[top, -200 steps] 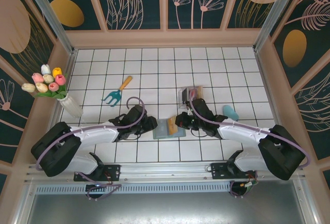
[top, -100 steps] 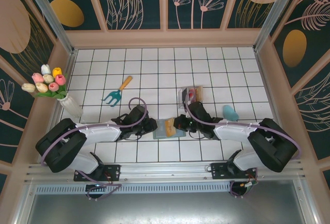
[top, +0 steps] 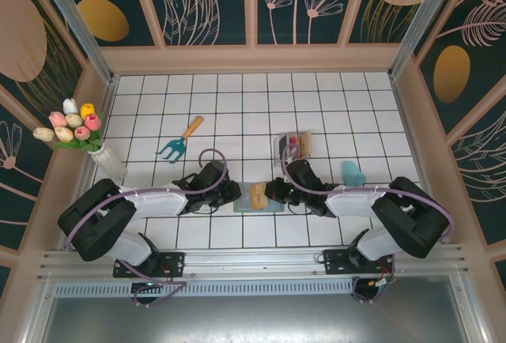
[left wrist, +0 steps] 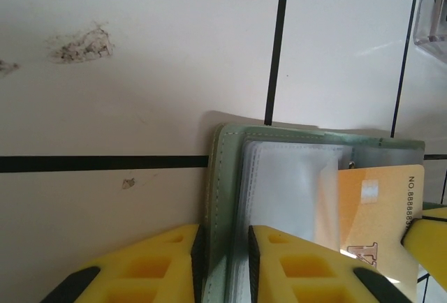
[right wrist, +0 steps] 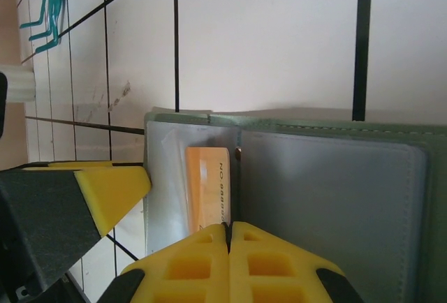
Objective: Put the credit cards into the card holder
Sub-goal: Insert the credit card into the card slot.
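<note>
The sage-green card holder (top: pixel 247 203) lies open on the tiles between both arms. My left gripper (left wrist: pixel 227 237) is shut on its left edge, with one pad against the green cover (left wrist: pixel 225 156) and the other on the clear sleeves. A tan credit card (right wrist: pixel 208 184) lies flat, partly inside the clear pocket (left wrist: pixel 293 191). My right gripper (right wrist: pixel 229 227) is shut with nothing between its pads, and its tips rest on the card's near end. More credit cards stand in a clear tray (top: pixel 296 145) behind the right arm.
A teal hand rake (top: pixel 180 142) with an orange handle lies at the back left. A vase of tulips (top: pixel 79 133) stands by the left wall. A small teal object (top: pixel 353 172) lies behind the right arm. Wooden walls enclose the tiled floor.
The left jaws have closed in on the holder's edge. The right gripper has shifted a little to the left, and the tan card has slid further over the holder.
</note>
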{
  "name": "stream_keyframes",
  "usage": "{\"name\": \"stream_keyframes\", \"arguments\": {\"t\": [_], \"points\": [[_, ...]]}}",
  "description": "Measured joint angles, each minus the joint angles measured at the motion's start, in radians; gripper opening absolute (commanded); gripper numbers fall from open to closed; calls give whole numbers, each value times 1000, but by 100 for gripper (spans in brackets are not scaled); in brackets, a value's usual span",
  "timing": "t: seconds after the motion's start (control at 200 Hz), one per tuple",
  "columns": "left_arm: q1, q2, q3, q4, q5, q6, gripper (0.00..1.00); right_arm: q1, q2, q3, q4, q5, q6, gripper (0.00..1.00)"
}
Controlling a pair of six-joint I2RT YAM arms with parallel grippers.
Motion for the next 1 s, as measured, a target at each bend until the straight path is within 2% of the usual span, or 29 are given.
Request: {"name": "stream_keyframes", "arguments": {"t": [0.36, 0.54, 1.001], "points": [[0, 0, 0, 1, 3, 0, 24, 2, 30, 9, 67, 31, 4, 1], [0, 0, 0, 2, 3, -5, 24, 40, 47, 10, 89, 27, 36, 2], [0, -16, -37, 41, 8, -42, 26, 126, 58, -16, 157, 151, 241, 3]]}}
